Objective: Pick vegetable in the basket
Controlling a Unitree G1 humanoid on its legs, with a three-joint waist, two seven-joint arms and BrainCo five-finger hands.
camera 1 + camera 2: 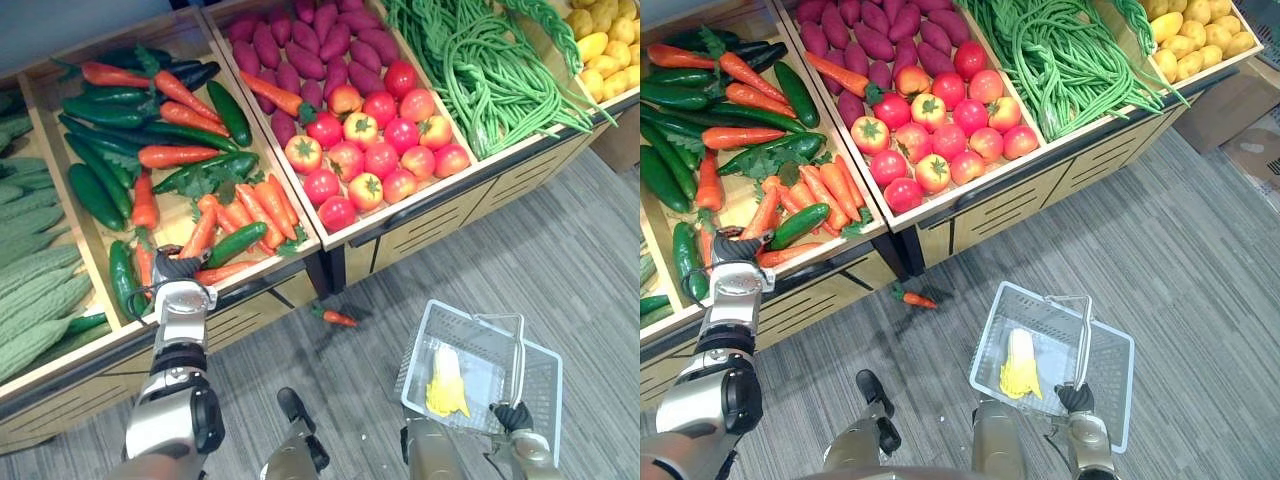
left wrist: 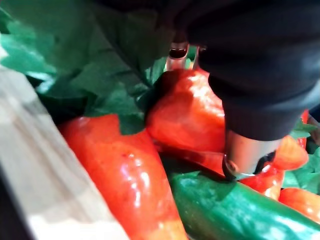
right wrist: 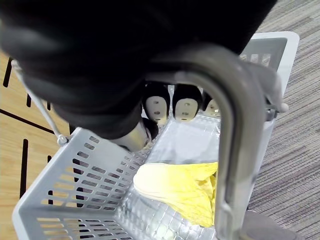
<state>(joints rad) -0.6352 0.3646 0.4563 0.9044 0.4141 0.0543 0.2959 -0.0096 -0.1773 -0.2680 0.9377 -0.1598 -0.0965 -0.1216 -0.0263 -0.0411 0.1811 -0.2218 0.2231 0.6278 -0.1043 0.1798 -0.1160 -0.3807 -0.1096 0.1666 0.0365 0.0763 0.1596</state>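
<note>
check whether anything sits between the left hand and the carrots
Nothing visible does. The left hand is down among the carrots near the crate's front edge; green leaves and a cucumber lie alongside, not in between.

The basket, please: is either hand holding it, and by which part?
Yes: the right hand is curled round the grey handle of the basket. The left hand is among the carrots instead.
</note>
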